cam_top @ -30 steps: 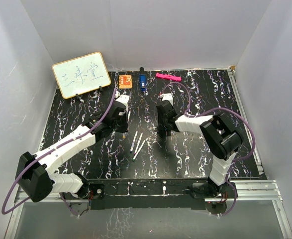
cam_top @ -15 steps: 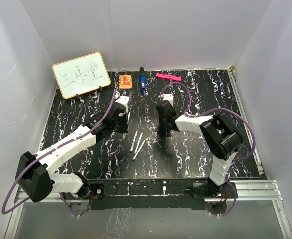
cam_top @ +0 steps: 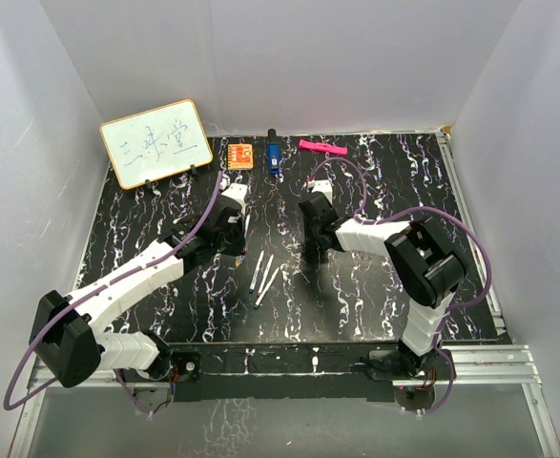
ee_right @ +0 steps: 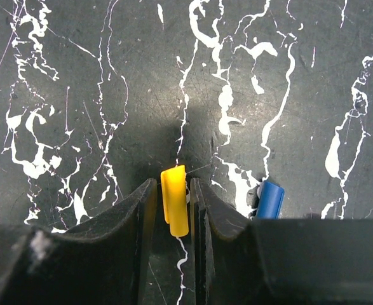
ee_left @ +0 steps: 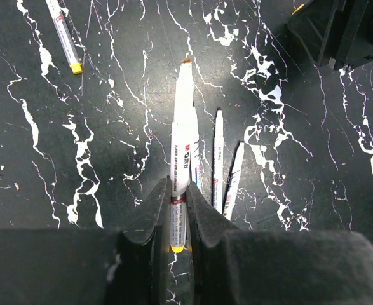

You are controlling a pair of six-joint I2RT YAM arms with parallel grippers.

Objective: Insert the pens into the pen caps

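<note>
The left pincer (ee_left: 176, 190) is clenched on a pen (ee_left: 183, 121) near its yellow-banded rear end; the barrel sticks straight out ahead, with its orange tip forward. Below it on the desk (ee_left: 110, 95) lie loose pens (ee_left: 218, 152), side by side; a fourth pen (ee_left: 64, 32) lies well apart to the left. The right pincer (ee_right: 173, 190) is closing on a yellow cap (ee_right: 175, 213), its fingers on both sides of it. A blue cap (ee_right: 271, 200) lies just beside the outer finger. At the far desk edge are an orange block (cam_top: 240, 155), a blue block (cam_top: 273, 157) and a pink bar (cam_top: 321, 147).
</note>
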